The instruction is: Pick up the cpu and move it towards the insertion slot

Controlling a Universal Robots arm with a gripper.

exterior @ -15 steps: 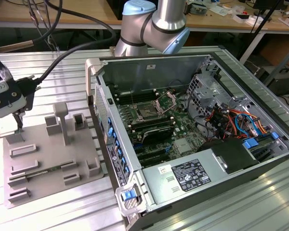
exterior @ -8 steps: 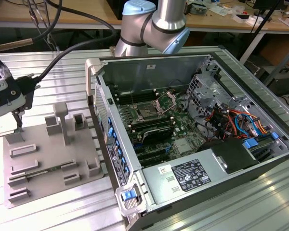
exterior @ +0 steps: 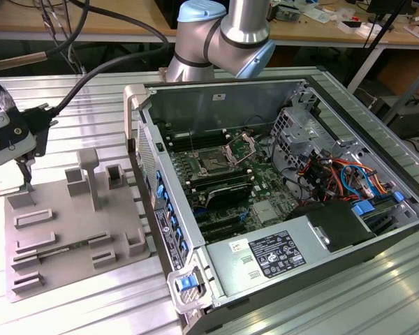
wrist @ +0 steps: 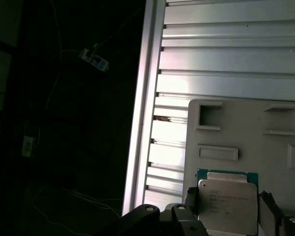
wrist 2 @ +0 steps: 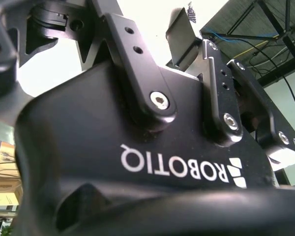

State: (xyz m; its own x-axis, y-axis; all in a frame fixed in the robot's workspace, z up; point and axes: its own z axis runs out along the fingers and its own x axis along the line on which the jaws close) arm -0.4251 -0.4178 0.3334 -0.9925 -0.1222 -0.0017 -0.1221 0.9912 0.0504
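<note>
- One gripper (exterior: pixel 26 174) at a corner of the grey tray (exterior: pixel 77 230), exterior view's left.
- Fingers (wrist: pixel 191 199) clamp opposite edges of the cpu (wrist: pixel 227 199), first wrist view.
- Insertion slot (exterior: pixel 213 162) lies well apart, inside the open case (exterior: pixel 216 98).

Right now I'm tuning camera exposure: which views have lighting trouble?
First wrist view: a large area is nearly black, though the cpu is well lit. Second wrist view: background blown out white. Exterior view: even light, insertion slot plainly visible.

White lettering (wrist 2: pixel 179 167) (upside down) across the end effector (wrist 2: pixel 142 19) body
</note>
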